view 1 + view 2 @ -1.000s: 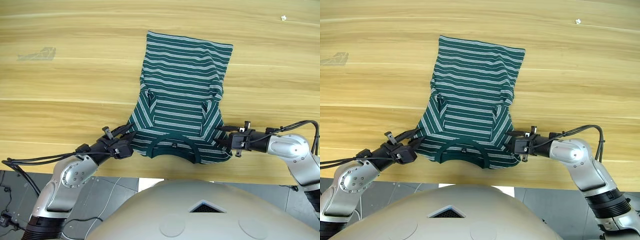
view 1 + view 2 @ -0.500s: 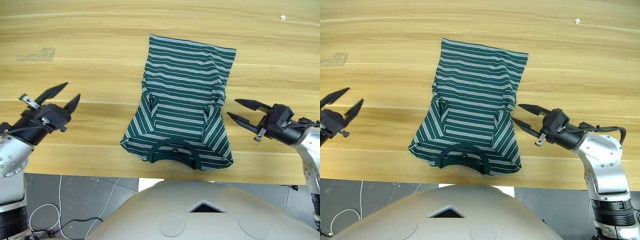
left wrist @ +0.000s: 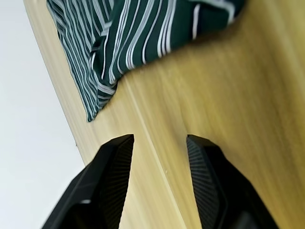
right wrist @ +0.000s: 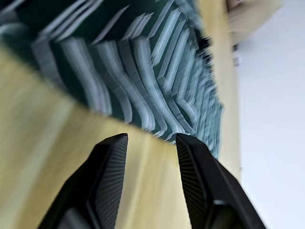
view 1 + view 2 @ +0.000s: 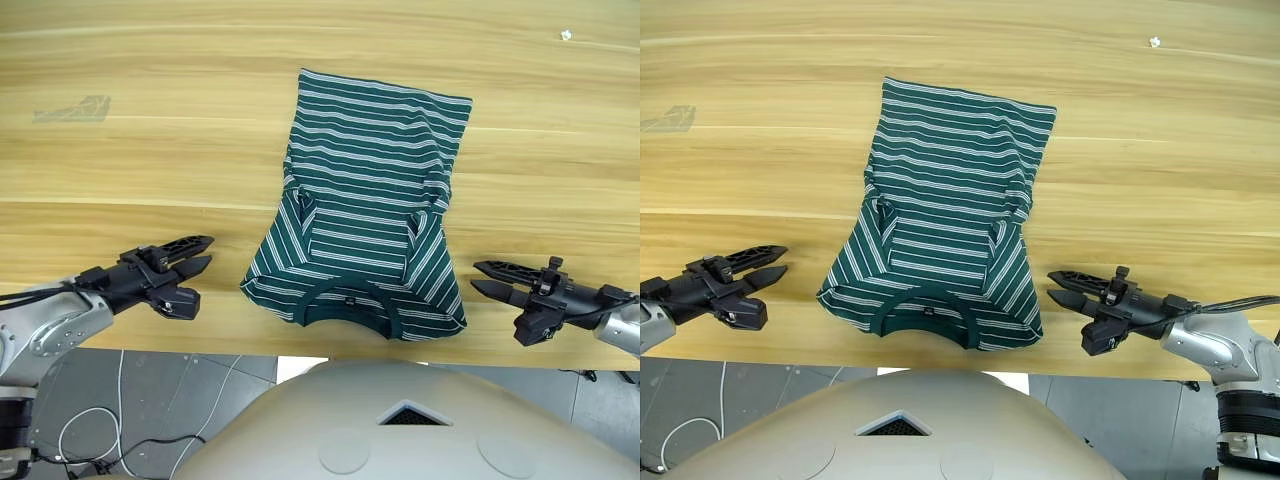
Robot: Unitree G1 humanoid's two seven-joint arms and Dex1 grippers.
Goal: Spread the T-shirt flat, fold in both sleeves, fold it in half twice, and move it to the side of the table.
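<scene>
A dark green T-shirt (image 5: 365, 200) with white stripes lies on the wooden table (image 5: 150, 160), collar toward the near edge, both sleeves folded in over the body. My left gripper (image 5: 200, 253) is open over the near edge, a short way left of the shirt's near-left corner (image 3: 93, 114), apart from the cloth. On the other side my right gripper (image 5: 482, 277) is open too, just right of the near-right corner (image 4: 209, 143), touching nothing. Neither holds anything.
The table's near edge (image 5: 150, 340) runs just below both grippers, with floor and cables (image 5: 110, 410) beneath. A small white scrap (image 5: 566, 35) lies at the far right. A faint mark (image 5: 75, 108) shows on the wood at far left.
Both grippers let go of the shirt's near corners, swung outward and up, and have now come back toward the near edge, open, beside the shirt. The shirt lies still.
</scene>
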